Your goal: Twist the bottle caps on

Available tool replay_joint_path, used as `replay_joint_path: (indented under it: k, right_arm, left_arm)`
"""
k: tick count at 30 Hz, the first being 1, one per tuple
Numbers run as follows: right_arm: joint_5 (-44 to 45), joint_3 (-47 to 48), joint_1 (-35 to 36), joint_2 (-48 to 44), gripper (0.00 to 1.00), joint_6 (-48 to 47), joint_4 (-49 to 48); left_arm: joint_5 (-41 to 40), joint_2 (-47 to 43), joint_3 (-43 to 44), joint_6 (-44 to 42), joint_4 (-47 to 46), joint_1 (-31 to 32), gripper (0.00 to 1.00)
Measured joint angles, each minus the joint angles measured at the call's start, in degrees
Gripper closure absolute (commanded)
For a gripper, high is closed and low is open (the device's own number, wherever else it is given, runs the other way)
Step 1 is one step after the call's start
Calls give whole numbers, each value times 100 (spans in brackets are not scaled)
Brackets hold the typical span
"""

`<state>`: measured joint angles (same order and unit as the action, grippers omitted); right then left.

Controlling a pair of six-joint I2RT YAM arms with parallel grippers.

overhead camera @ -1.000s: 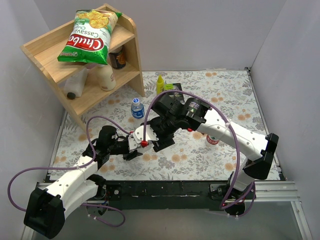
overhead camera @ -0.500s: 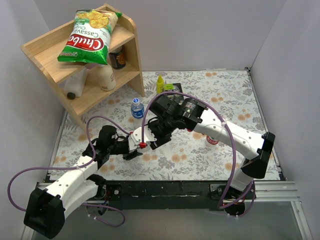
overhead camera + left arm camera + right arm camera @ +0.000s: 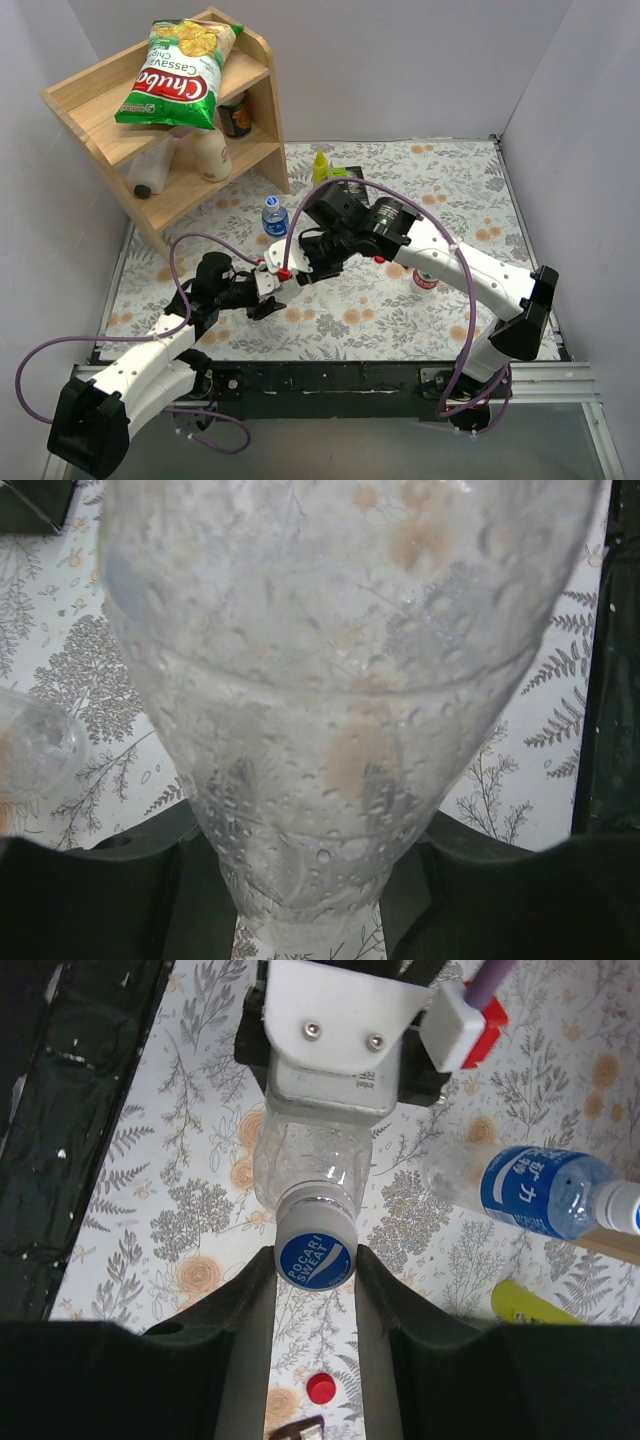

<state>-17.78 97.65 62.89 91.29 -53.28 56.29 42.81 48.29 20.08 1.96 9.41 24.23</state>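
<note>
An unlabelled clear bottle [image 3: 310, 1165] lies sideways in my left gripper [image 3: 320, 900], which is shut on its body; the bottle [image 3: 340, 680] fills the left wrist view. A blue cap [image 3: 315, 1258] sits on its neck, and my right gripper [image 3: 315, 1262] is shut on that cap, one finger touching each side. In the top view the two grippers meet left of centre, right gripper [image 3: 296, 266] against left gripper [image 3: 262, 283]. A red cap [image 3: 320, 1388] lies loose on the cloth. The blue-labelled bottle [image 3: 274, 216] stands capped near the shelf. The red-and-white-labelled bottle [image 3: 425, 278] stands at the right.
A wooden shelf [image 3: 250, 95] at the back left carries a chips bag [image 3: 180, 72] and cream-white bottles [image 3: 210, 152]. A yellow squeeze bottle [image 3: 320, 168] stands behind the arms. White walls enclose the floral cloth [image 3: 450, 180] on three sides.
My right gripper's jaws have closed from open onto the blue cap. The right gripper has shifted slightly away.
</note>
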Motion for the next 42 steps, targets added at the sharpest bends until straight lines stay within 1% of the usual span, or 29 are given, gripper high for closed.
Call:
replay_joint_path:
  k: [5, 10, 20, 24, 28, 31, 32, 36, 41, 42]
  right_arm:
    - [-201, -39, -243, -114, 69, 634, -413]
    - [-262, -105, -334, -149, 69, 1185, -658]
    - [-361, -190, -664, -85, 69, 2677, -1217]
    - [-614, -201, -931, 98, 72, 3257, -1473]
    - [-686, -269, -1091, 278, 72, 3801, -1744]
    - [-682, -267, -1147, 396, 72, 4035, -1784]
    - [-682, -267, -1165, 431, 72, 4098, -1790]
    - [-684, -258, -1217, 520, 62, 4284, -1792]
    - [-660, -179, -1217, 557, 53, 4284, -1683]
    - [-656, -173, -1213, 557, 48, 4275, -1657]
  left_arm:
    - [-31, -15, -15, 579, -485, 0, 100]
    - [-260, -74, -68, 804, -776, 28, 100]
    - [-1526, -212, -98, 1139, -1137, 201, 100]
    - [-2205, -177, -98, 1261, -1174, 282, 100]
    - [-2623, -44, -98, 1287, -1204, 304, 100]
    - [-2900, 46, -98, 1196, -1204, 339, 100]
    - [-2986, 70, -98, 1126, -1204, 339, 100]
    - [-3217, 111, -96, 946, -1182, 339, 100]
    - [-3126, 111, -96, 973, -1088, 339, 100]
    - [-3106, 111, -96, 981, -1078, 339, 100]
